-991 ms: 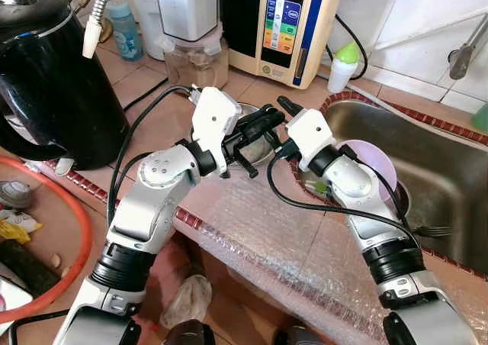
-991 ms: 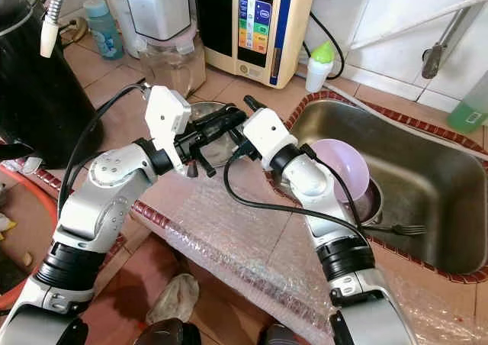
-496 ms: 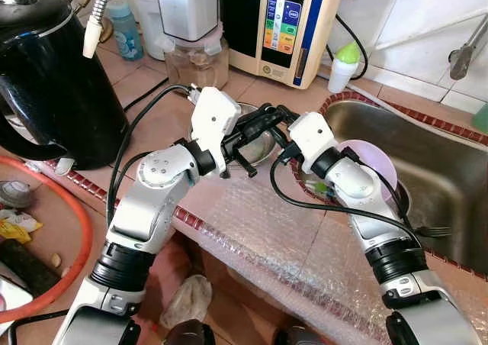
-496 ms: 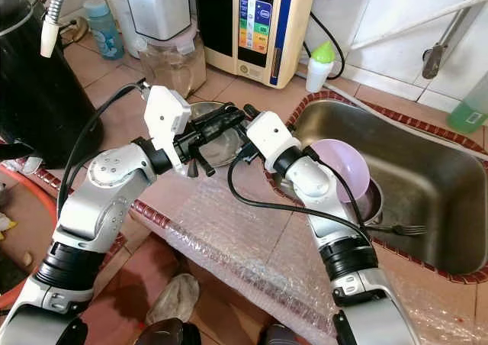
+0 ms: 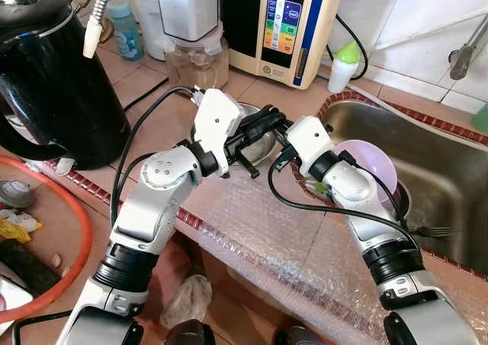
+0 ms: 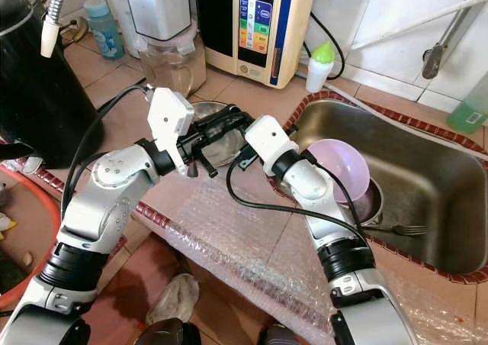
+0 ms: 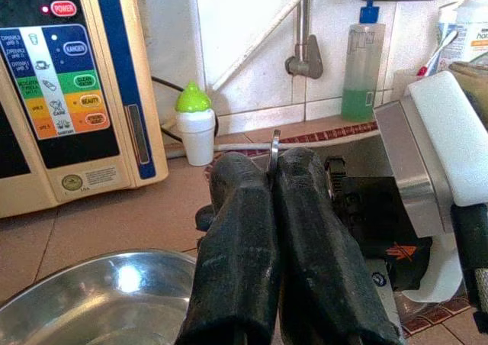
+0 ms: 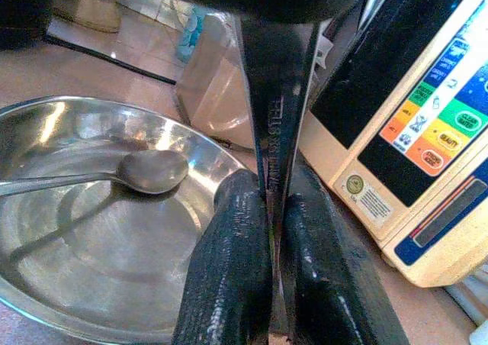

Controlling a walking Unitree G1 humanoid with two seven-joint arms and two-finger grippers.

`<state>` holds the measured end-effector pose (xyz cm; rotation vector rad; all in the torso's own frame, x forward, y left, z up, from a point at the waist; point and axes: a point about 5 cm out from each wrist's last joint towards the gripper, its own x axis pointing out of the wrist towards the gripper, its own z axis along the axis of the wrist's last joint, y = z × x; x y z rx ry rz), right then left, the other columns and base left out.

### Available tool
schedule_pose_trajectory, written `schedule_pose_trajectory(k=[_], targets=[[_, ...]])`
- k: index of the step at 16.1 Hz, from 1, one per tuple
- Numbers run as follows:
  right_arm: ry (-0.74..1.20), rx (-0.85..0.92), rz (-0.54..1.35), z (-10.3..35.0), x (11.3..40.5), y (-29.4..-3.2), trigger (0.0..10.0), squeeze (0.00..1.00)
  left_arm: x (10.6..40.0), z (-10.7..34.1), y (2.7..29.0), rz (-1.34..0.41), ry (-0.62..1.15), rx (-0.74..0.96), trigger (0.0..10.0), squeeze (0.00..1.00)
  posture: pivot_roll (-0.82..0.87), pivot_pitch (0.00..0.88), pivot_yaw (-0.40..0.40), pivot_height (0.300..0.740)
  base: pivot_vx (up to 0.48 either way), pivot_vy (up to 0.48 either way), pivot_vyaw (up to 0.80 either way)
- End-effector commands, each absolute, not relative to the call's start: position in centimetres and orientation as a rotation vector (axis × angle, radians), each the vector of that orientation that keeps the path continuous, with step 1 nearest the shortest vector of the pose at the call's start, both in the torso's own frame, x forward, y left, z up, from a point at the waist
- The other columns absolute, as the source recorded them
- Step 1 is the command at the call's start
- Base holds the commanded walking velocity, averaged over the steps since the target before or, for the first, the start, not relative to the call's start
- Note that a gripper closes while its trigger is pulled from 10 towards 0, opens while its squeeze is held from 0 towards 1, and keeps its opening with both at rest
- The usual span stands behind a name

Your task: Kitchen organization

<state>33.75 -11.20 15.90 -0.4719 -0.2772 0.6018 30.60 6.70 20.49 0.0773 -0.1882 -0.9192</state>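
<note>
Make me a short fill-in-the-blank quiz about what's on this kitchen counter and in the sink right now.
1. Inside the steel bowl lies a ____.
2. The purple bowl sits in the ____.
3. The left claw and the right claw are both ____ on the utensil handle.
4. The white bottle by the wall has a ____ cap.
Missing words: spoon; sink; shut; green.

Polished steel bowl point(image 8: 91, 230) and spoon point(image 8: 145, 171) – both mirror-bright – beside crinkled clear bubble wrap point(image 5: 282, 246) on matt terracotta tiles point(image 5: 164, 104).
</note>
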Motion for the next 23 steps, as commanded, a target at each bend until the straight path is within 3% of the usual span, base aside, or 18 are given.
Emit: schedule_pose_trajectory(k=[1, 2, 4, 5, 6, 7, 13, 16, 20, 21, 22, 23], targets=[[-0.277, -0.456, 0.534, 16.4, 34.3, -12.3, 0.0, 0.00, 30.0, 19.8, 6.5, -0.936, -0.176, 0.099, 4.2, 0.00, 0.03, 0.035, 0.014, 0.740, 0.000, 0.000, 0.00], [-0.280, -0.455, 0.527, 16.4, 34.3, -12.3, 0.0, 0.00, 29.9, 19.6, 6.5, -0.930, -0.174, 0.108, 4.7, 0.00, 0.03, 0.035, 0.014, 0.740, 0.000, 0.000, 0.00], [-0.298, -0.457, 0.489, 16.7, 34.5, -12.6, 0.0, 0.00, 29.6, 19.4, 6.5, -0.922, -0.175, 0.117, 8.7, 0.00, 0.04, 0.042, 0.013, 0.740, 0.000, 0.000, 0.00], [-0.305, -0.452, 0.460, 16.9, 34.6, -12.9, 0.0, 0.00, 29.5, 19.4, 6.4, -0.935, -0.172, 0.123, 10.0, 0.00, 0.04, 0.042, 0.013, 0.740, 0.000, 0.000, 0.00], [-0.327, -0.444, 0.409, 17.4, 34.9, -13.4, 0.0, 0.00, 29.3, 19.4, 6.3, -0.942, -0.180, 0.143, 10.0, 0.00, 0.04, 0.042, 0.013, 0.740, 0.000, 0.000, 0.00], [-0.349, -0.442, 0.349, 18.0, 35.1, -14.1, 0.0, 0.00, 29.0, 19.5, 6.1, -0.956, -0.195, 0.176, 10.0, 1.00, 0.04, 0.046, 0.017, 0.740, 0.000, 0.000, 0.00], [-0.330, -0.515, 0.166, 18.3, 35.9, -16.9, 0.0, 0.00, 27.7, 19.9, 6.4, -0.972, -0.221, 0.203, 10.0, 1.00, 0.05, 0.053, 0.008, 0.740, 0.000, 0.000, 0.00], [-0.154, -0.515, 0.043, 16.0, 36.6, -18.9, 0.0, 0.00, 27.3, 19.0, 7.8, -0.910, -0.189, 0.247, 10.0, 1.00, 0.06, 0.051, 0.004, 0.740, 0.000, 0.000, 0.00], [0.171, -0.303, -0.132, 10.8, 35.6, -22.3, 0.0, 0.00, 26.4, 17.7, 10.1, -0.820, -0.163, 0.342, 10.0, 1.00, 0.09, 0.070, -0.014, 0.740, 0.000, 0.000, 0.00], [0.224, -0.262, -0.162, 9.9, 35.3, -22.8, 0.0, 0.64, 26.0, 17.4, 10.6, -0.789, -0.172, 0.359, 10.0, 1.00, 0.09, 0.075, -0.017, 0.740, 0.000, 0.000, 0.00], [0.256, -0.228, -0.179, 9.4, 35.2, -22.9, 1.1, 1.00, 25.9, 17.3, 11.0, -0.760, -0.181, 0.355, 10.0, 1.00, 0.09, 0.076, -0.020, 0.740, 0.000, 0.000, 0.00], [0.282, -0.207, -0.189, 9.0, 35.1, -22.9, 3.9, 1.00, 25.8, 17.2, 11.2, -0.746, -0.197, 0.379, 10.0, 1.00, 0.09, 0.075, -0.024, 0.740, 0.000, 0.000, 0.00]])
